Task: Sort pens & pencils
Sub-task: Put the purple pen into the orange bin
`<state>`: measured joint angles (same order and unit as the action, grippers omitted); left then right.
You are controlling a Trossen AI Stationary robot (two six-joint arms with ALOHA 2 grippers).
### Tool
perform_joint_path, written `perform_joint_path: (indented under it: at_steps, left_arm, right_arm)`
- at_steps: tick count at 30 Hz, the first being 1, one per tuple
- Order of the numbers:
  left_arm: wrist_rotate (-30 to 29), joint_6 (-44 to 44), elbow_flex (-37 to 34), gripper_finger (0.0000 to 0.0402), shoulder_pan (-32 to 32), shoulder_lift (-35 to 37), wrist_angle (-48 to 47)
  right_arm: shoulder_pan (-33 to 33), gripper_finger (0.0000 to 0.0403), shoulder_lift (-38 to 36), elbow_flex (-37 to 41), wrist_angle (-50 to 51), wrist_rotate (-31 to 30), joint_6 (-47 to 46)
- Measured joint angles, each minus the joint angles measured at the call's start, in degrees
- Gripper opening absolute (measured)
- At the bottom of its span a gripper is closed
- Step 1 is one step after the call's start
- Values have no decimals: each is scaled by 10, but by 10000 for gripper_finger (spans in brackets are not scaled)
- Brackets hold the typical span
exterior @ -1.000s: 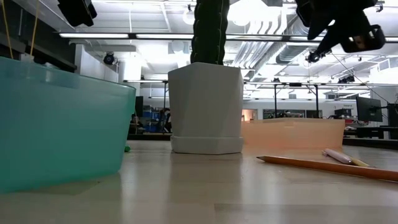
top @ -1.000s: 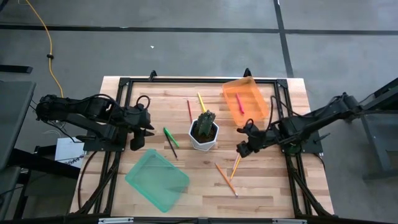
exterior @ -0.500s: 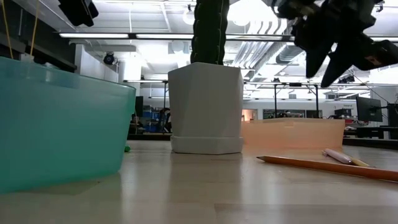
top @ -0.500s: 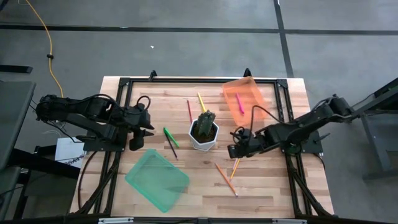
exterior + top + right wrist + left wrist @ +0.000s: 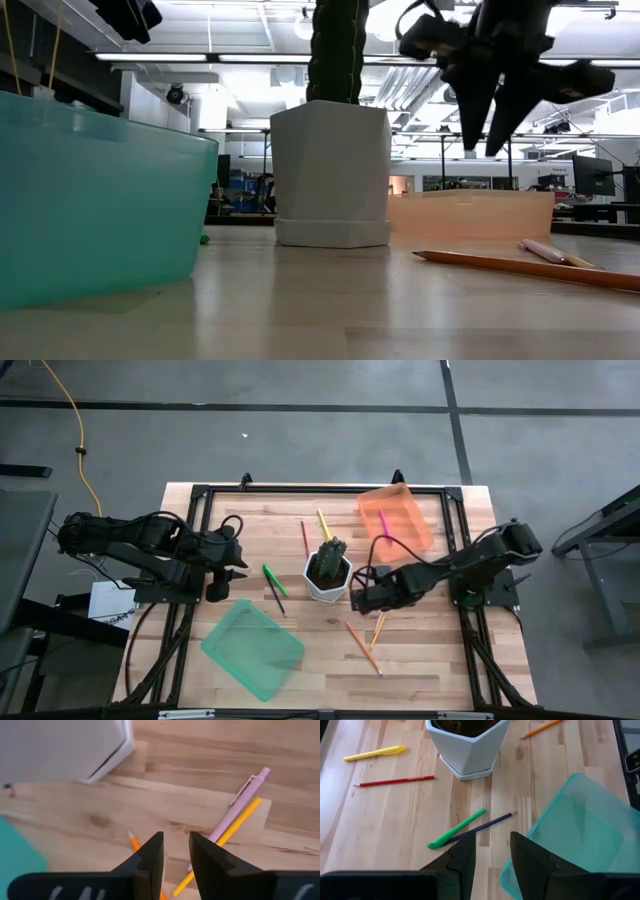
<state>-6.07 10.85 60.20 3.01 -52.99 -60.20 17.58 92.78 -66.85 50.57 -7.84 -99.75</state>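
Note:
My right gripper [image 5: 358, 601] is open and hangs above the table just right of the white plant pot [image 5: 327, 575]. Its fingers point down over the orange pencil [image 5: 132, 840], and the yellow-orange pencil [image 5: 235, 822] lies beside them with a pale pink pen [image 5: 245, 795] alongside. My left gripper [image 5: 222, 582] is open and waits left of the green pen [image 5: 457, 827] and the dark pencil [image 5: 482, 826]. The red pencil [image 5: 304, 537] and yellow pen [image 5: 324, 524] lie flat behind the pot. The pink-red pen [image 5: 384, 525] lies in the orange bin [image 5: 410, 510].
A teal bin [image 5: 252, 650] sits near the table's near edge, left of centre, close to my left gripper. The pot holds a tall cactus [image 5: 337, 50]. Bare wood lies between the teal bin and the two pencils [image 5: 370, 640] at the near right.
My right gripper has moved toward the table's left, from beside the yellow-orange pencil to close by the plant pot. It has also come down, and its fingers have tipped to point at the table. My left arm and all the sticks have kept still.

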Motion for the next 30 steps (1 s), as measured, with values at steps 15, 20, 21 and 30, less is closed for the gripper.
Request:
perform_joint_path:
  at_steps: [15, 20, 21, 30]
  left_arm:
    - [-18, 9, 0, 108, 0, 0, 1]
    - [-25, 3, 0, 108, 0, 0, 1]
    - [-25, -4, 0, 108, 0, 0, 1]
    - [18, -62, 0, 108, 0, 0, 1]
  right_arm:
    - [16, 92, 27, 2, 35, 8, -72]
    - [16, 92, 27, 2, 42, 5, -129]
    - [16, 92, 27, 2, 44, 3, -144]
    - [16, 92, 43, 3, 50, 9, -231]
